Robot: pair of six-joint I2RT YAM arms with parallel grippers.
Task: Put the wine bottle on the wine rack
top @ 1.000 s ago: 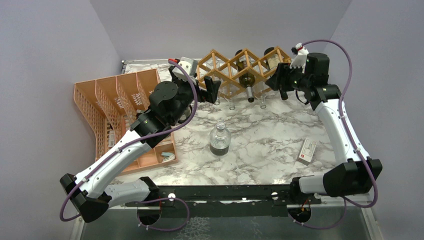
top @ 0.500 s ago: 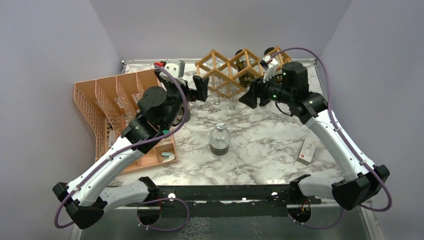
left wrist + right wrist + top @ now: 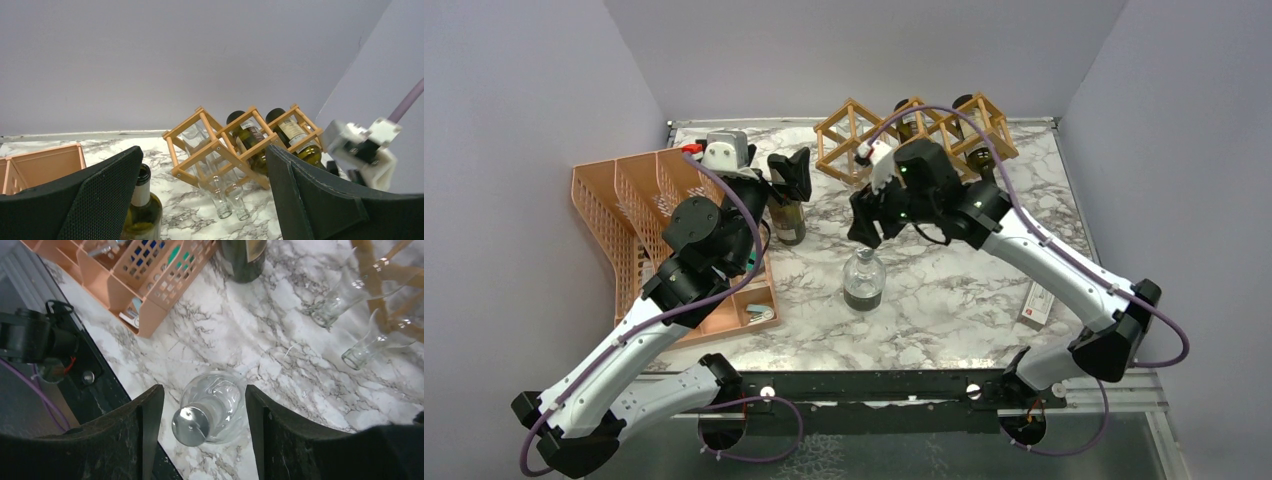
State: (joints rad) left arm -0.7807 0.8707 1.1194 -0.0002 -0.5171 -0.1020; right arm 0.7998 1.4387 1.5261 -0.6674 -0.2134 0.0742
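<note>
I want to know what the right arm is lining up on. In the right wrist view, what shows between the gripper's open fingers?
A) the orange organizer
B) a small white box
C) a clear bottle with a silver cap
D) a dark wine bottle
C: the right wrist camera looks down on the clear bottle, silver cap up, framed by the open right gripper.
</note>
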